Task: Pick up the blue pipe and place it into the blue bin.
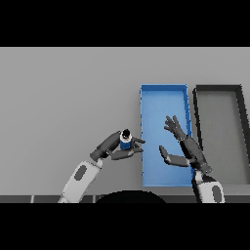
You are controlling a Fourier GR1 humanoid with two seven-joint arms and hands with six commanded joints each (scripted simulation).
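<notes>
Right hand [183, 146] hovers over the blue bin [163, 97], far end free.

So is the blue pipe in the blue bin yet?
Not yet. The blue pipe is held in the left hand, just left of the blue bin.

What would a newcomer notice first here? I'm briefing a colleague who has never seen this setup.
Probably the bright blue bin right of centre on the grey table, with a dark bin beside it on its right. Next, the left hand just left of the blue bin, curled round a small blue pipe, and the right hand, open over the blue bin.
</notes>
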